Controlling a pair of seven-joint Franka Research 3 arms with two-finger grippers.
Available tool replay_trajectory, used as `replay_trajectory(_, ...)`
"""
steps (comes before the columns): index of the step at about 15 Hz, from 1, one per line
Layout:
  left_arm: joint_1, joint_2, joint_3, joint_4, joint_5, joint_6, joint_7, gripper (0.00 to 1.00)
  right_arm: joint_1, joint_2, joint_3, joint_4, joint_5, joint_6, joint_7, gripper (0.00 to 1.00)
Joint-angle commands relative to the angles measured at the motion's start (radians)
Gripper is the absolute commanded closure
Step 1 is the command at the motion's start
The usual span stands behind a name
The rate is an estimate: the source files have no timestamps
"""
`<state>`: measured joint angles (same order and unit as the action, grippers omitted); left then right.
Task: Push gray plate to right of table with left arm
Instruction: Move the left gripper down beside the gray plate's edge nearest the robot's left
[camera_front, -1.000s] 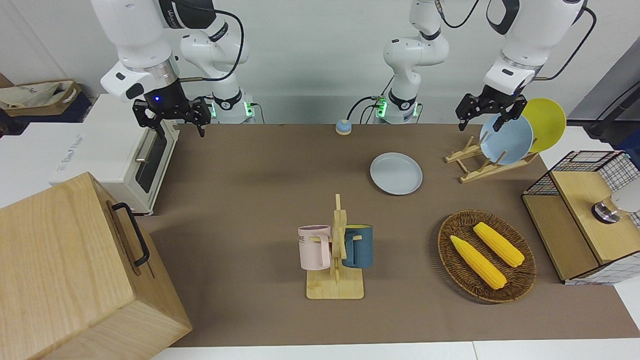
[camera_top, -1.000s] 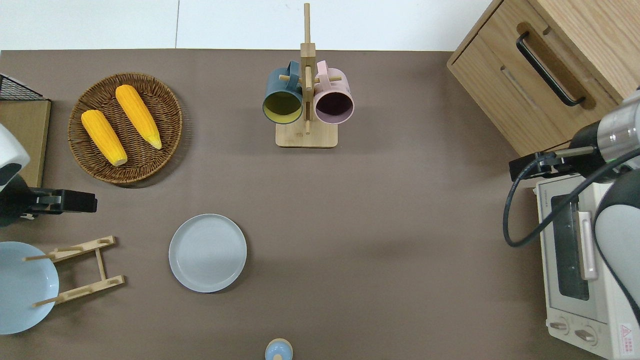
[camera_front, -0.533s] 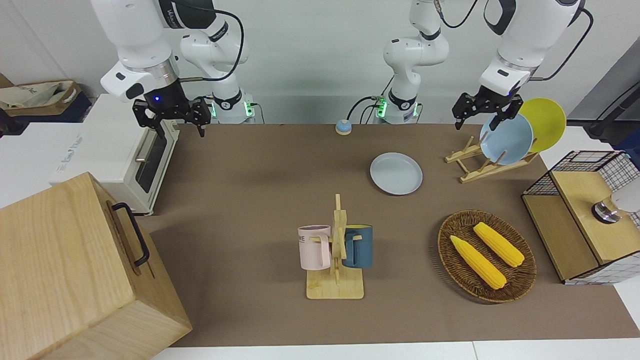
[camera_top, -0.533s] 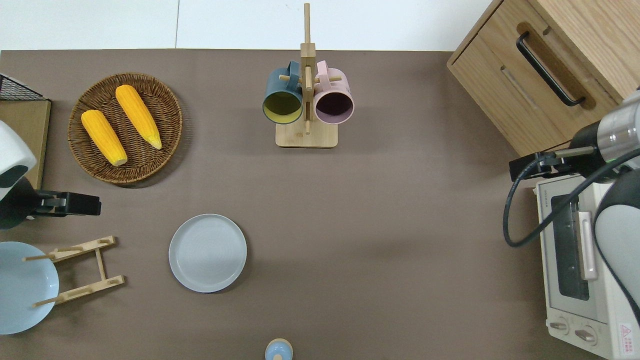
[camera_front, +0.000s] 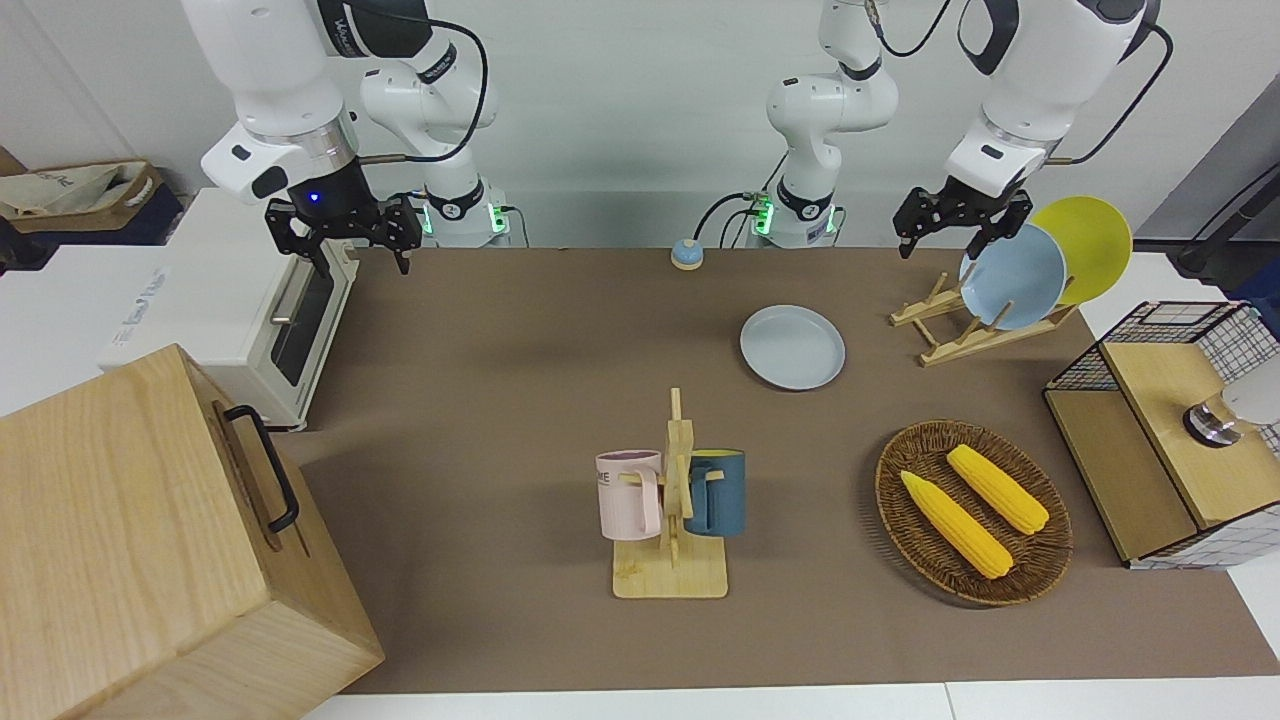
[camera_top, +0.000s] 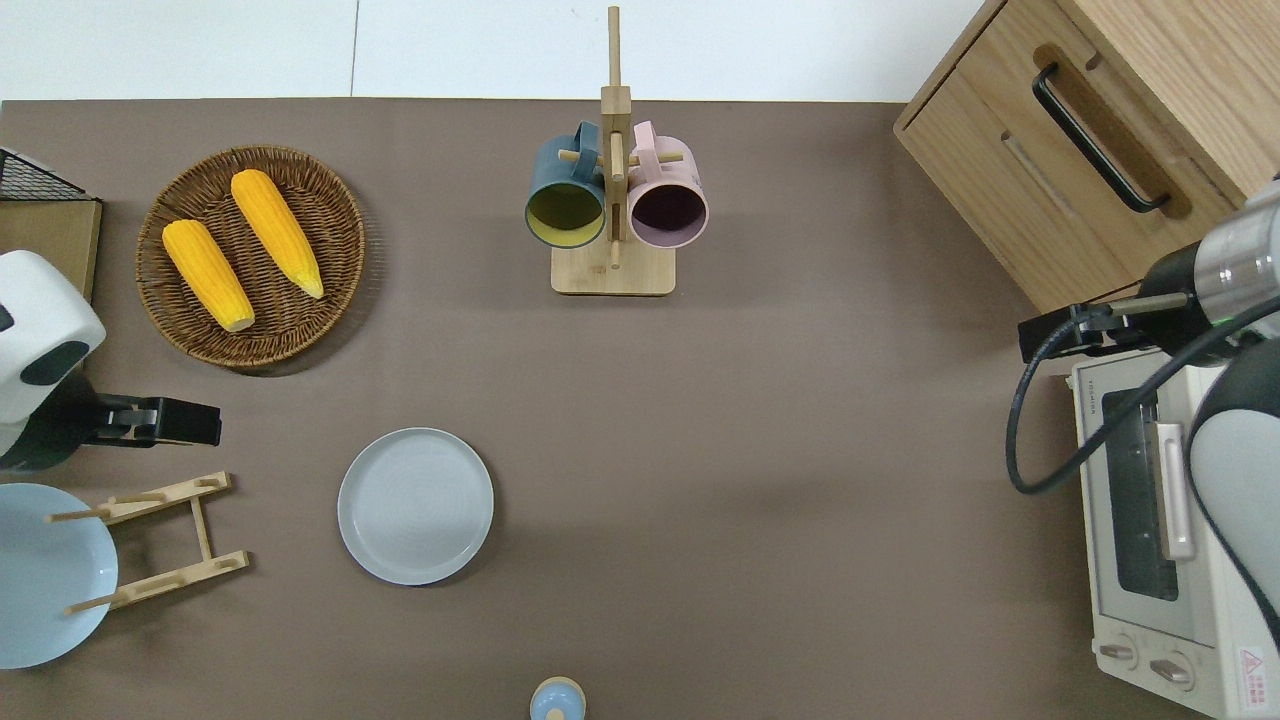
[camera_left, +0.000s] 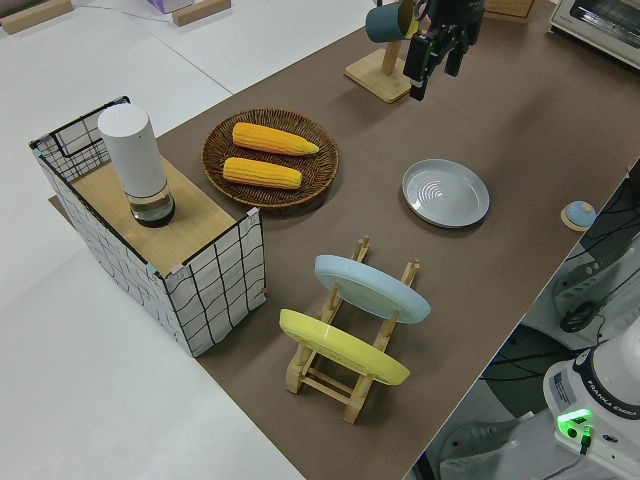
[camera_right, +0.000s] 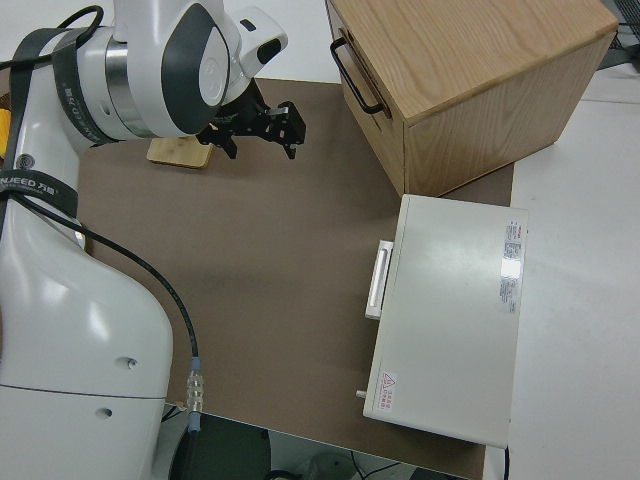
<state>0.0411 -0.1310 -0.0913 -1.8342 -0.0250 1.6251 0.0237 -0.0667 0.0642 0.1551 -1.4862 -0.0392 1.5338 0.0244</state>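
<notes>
On the brown bench (camera_top: 760, 480) the gray plate (camera_top: 415, 506) lies flat, between the wooden plate rack (camera_top: 160, 540) and the bench's middle. My left tool (camera_top: 180, 422) hangs in the air over the bench beside that rack, apart from the plate, fingers spread open. My right arm is parked. If I come down carelessly, I may knock the rack or ride over the low rim instead of pushing it.

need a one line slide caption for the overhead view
Left hand over bare table, between corn basket and plate rack, short of the gray plate; right arm parked.
</notes>
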Motion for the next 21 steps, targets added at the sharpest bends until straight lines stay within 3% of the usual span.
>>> replay_trajectory(1,-0.014,-0.074,0.004,-0.14,-0.016,0.087,-0.019,0.01,-0.001,-0.006,0.0,0.001,0.007,-0.011,0.003,0.017)
replay_trajectory(14,-0.015,-0.156,-0.004,-0.459,-0.041,0.378,-0.025,0.01,-0.001,-0.006,0.0,0.001,0.007,-0.011,0.003,0.017)
replay_trajectory(21,-0.015,-0.157,-0.019,-0.576,-0.041,0.518,-0.074,0.01,-0.001,-0.006,0.0,0.001,0.007,-0.011,0.003,0.017)
